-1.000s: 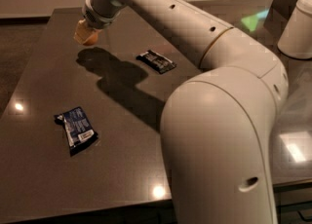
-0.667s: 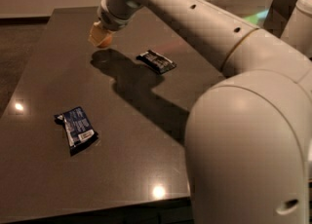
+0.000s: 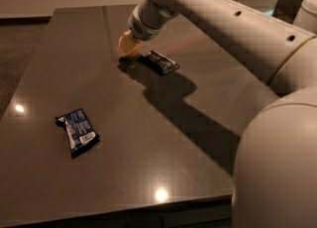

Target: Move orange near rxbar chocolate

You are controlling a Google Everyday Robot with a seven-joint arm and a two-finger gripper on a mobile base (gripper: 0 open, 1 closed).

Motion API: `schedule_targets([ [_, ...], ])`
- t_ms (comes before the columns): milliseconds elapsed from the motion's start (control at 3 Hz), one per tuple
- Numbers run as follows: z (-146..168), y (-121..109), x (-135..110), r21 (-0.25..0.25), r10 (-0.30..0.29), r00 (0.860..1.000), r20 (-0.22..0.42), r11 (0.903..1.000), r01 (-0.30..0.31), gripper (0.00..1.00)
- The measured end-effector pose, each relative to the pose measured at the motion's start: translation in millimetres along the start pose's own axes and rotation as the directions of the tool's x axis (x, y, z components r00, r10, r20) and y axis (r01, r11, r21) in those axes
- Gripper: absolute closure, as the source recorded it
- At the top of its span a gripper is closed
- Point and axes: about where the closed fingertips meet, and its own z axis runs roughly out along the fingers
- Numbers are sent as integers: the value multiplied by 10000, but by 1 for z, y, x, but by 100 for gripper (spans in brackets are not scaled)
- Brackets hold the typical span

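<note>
Two packets lie on the dark polished rectangular tabletop. Only one of them concerns the task.

Nearest the camera, the robot's pale rounded body shell fills the lower right corner. Next out, at the left of the table, lies a wide dark blue crumpled packet with a white label. It is well apart from the working area.

Farther back, the long cream jointed arm reaches from the right up to the left, then bends down and ends in the gripper. The gripper is low over the table's far middle. At its tip sits the orange, a small round smooth-skinned fruit. A dark shadow lies directly under it. The wrist hides most of the jaws. As far as can be judged they are clamped on the orange, which appears to hang just clear of the surface.

Just beside it, to the picture's right, lies the rxbar chocolate, a slim shiny black rectangular wrapper with pale print. Its long axis runs from upper left to lower right. Its upper left end points toward the orange and nearly meets the shadow.

Assessment: the fruit is already near the bar. What remains is a short descent and release, keeping left of the wrapper's end so that the fruit does not land on it.

On the table, a pale cylindrical object stands at the far right edge.
</note>
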Motion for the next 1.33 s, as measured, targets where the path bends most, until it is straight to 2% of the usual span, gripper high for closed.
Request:
schedule_targets([
  [333, -10, -1, 18, -86, 64, 10000, -69, 9999, -65, 100],
  [1000, -20, 24, 32, -735, -395, 9992, -67, 9965, 389, 100],
  [1333, -17, 33, 37, -912, -615, 9979, -201, 9941, 595, 96],
])
